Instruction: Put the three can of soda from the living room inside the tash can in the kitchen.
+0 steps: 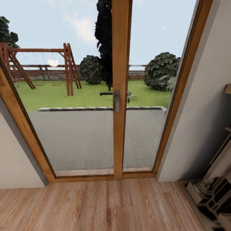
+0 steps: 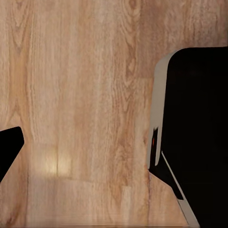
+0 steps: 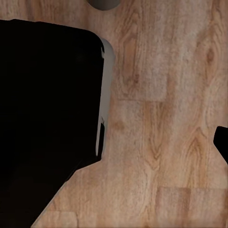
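I face the living room's wood-framed glass doors (image 1: 121, 64), with a garden and a swing frame beyond the glass. The soda cans and the trash can are out of view. In the left wrist view one dark fingertip (image 2: 9, 147) of my left gripper (image 2: 114, 152) sits at the picture's edge, over bare plank floor. In the right wrist view a dark fingertip (image 3: 222, 142) of my right gripper (image 3: 114, 147) also sits at the edge. Nothing lies between the fingers of either gripper. My own black body (image 2: 199, 128) looms beside each wrist camera.
The warm plank floor (image 1: 96, 205) runs up to the door sill. An ornate fireplace surround (image 1: 211, 192) juts out at the right, below a pale wall (image 1: 202, 112). Another wall (image 1: 16, 160) closes the left. A door handle (image 1: 116, 101) sits on the middle post.
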Robot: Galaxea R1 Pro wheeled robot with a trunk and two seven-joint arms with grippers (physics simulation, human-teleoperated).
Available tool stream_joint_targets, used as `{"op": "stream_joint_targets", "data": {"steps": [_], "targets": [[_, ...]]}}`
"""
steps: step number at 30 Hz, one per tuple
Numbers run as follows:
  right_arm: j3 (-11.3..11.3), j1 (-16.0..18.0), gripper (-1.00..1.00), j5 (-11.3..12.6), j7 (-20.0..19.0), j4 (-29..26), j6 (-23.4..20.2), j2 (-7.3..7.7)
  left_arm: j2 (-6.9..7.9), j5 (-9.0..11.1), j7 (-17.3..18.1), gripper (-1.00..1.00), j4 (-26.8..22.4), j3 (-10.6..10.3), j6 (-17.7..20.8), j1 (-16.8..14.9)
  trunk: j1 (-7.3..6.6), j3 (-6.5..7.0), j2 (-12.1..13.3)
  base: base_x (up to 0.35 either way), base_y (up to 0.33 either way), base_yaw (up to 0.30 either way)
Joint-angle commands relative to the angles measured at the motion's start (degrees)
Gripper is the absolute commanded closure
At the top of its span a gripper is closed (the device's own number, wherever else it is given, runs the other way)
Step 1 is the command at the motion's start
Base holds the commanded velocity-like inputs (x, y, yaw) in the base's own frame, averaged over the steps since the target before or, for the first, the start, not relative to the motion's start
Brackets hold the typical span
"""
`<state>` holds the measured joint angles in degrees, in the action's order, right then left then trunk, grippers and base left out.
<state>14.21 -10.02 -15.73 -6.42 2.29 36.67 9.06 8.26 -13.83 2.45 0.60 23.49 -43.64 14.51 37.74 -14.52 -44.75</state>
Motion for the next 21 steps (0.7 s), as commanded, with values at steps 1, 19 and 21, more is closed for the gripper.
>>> {"op": "stream_joint_targets", "data": {"steps": [1,19,21], "targets": [[0.01,0.00,-1.00,0.00,0.00,0.00,-0.01,0.00,0.00,0.01,0.00,-1.00,-0.01,-0.10,0.07,0.00,-0.23,0.19,0.42,0.000,0.000,0.000],[0.02,0.07,-1.00,-0.06,-0.02,-1.68,-0.02,-0.01,-0.31,0.57,-0.58,-1.00,-0.62,-0.11,0.52,-0.82,-1.32,1.08,2.42,0.000,0.000,0.000],[-0.01,0.08,-1.00,-0.08,-0.04,-1.74,-0.02,0.03,-0.47,0.50,-0.47,-1.00,-0.64,-0.11,0.51,-0.85,-1.32,1.08,2.42,0.000,0.000,0.000]]}}
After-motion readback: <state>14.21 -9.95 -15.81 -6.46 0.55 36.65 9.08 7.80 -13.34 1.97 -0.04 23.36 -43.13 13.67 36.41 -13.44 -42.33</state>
